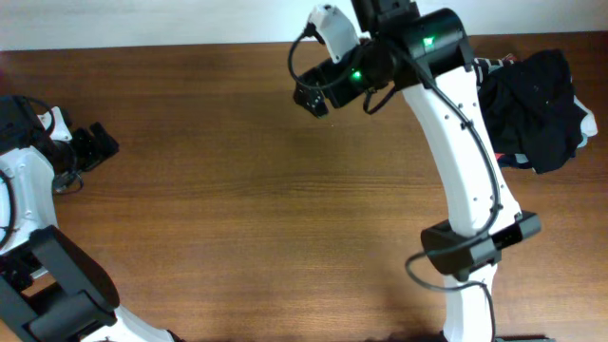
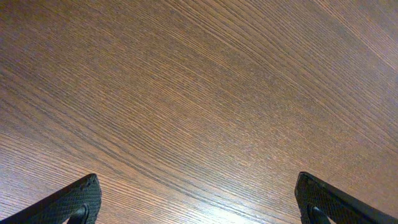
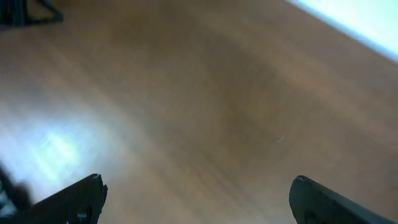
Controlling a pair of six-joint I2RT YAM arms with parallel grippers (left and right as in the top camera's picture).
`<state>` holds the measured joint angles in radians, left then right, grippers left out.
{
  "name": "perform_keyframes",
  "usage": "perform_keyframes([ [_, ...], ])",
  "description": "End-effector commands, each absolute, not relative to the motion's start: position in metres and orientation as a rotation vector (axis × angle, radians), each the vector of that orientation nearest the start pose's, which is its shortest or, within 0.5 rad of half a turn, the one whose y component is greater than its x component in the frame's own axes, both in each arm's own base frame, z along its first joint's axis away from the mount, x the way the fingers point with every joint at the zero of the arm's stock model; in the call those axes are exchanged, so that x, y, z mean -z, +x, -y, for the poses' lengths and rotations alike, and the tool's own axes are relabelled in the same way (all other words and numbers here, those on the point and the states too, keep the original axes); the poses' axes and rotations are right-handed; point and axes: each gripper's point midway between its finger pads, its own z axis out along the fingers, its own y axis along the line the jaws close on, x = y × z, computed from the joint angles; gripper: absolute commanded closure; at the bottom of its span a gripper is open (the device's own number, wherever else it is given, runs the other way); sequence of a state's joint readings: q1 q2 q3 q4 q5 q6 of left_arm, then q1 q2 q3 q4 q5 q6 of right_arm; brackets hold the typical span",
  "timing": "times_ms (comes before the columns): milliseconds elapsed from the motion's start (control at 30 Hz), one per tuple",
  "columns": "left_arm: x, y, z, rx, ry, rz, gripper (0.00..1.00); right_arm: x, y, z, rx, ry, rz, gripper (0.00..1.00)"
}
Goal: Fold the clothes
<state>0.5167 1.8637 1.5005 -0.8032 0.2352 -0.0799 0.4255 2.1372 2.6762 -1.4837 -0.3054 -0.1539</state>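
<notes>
The black top [image 1: 537, 90] lies crumpled in a heap at the far right of the table in the overhead view, partly behind my right arm. My right gripper [image 1: 312, 98] hangs over the back middle of the table, far left of the heap; in its wrist view the jaws [image 3: 196, 196] are wide open over bare wood. My left gripper [image 1: 98, 144] is at the left edge of the table; its jaws [image 2: 198, 199] are open and empty over bare wood. The chest logo is hidden.
Striped white and dark fabric [image 1: 494, 68] shows under the black heap's left edge, and a light patch [image 1: 589, 123] at its right edge. The wooden table [image 1: 237, 190] ends at a white wall along the back. My right arm's white link crosses the right middle.
</notes>
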Motion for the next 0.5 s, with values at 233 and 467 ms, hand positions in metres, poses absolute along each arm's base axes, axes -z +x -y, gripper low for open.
perform_keyframes([
  [233, -0.11, 0.406, -0.183, 0.208, -0.732, -2.593, 0.01, -0.468, 0.363, -0.227, -0.342, -0.748, -1.949, 0.01],
  [467, -0.11, 0.406, -0.183, 0.207, -0.732, -2.593, 0.01, -0.487, 0.337, -0.198, -0.29, -0.644, -1.774, 0.01],
])
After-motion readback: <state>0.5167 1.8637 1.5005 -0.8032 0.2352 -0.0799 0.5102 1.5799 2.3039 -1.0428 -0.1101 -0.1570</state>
